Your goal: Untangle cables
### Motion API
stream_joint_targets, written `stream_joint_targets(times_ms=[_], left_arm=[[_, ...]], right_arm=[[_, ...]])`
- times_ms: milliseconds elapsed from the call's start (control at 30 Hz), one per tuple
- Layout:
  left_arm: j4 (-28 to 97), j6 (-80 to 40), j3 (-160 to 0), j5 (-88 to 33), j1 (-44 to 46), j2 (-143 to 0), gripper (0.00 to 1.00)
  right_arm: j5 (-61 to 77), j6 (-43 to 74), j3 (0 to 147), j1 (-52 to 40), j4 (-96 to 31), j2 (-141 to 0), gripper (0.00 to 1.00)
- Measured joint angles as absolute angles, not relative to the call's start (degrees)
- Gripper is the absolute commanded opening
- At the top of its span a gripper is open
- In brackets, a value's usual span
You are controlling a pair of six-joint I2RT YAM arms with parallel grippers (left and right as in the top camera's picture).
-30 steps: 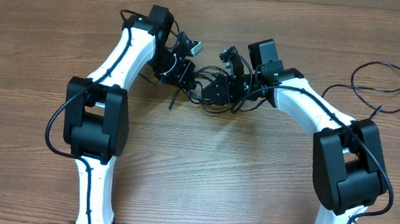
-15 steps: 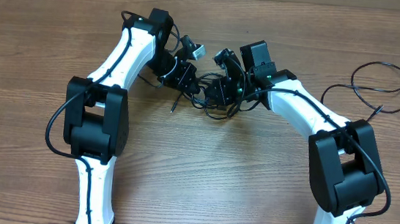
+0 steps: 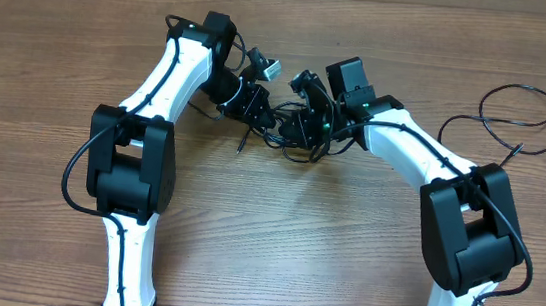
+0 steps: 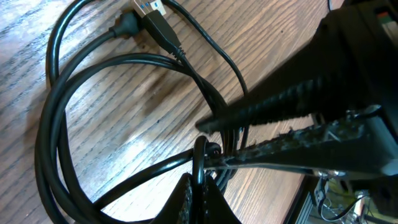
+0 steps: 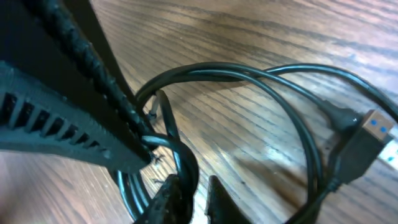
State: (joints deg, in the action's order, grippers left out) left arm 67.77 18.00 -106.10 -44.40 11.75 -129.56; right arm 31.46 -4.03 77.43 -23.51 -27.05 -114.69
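The left gripper was clamped on one strand of the cables, which rose from between its fingertips into the tangle. The right gripper met it tip to tip, fingers nearly together with strands looping just above them. Whether they pinched one could not be told. A USB plug lay apart from them, across the loops.

I find nothing I can read in any of my views. There are no words, brands, numbers or signs on the cables, on the plug or on the table.
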Motion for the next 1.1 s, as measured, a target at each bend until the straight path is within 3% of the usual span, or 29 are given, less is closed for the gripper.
stream_joint_targets(times_ms=[367,933,1100], left_arm=[[68.3,17.6,-106.1,-42.6,11.7,-129.6,0.04],[66.4,15.0,-105.9,-37.0,11.9,-129.6,0.04],[65.7,15.0,-105.0,-36.8,11.9,-129.6,0.04]], right_arm=[[33.0,-4.8,77.4,-23.3,-26.6,-114.7,0.04],[66.2,-5.6,77.4,-6.7,-24.9,-112.9,0.04],[65.9,-5.5,77.4,-5.6,-27.1,-112.8,0.23]])
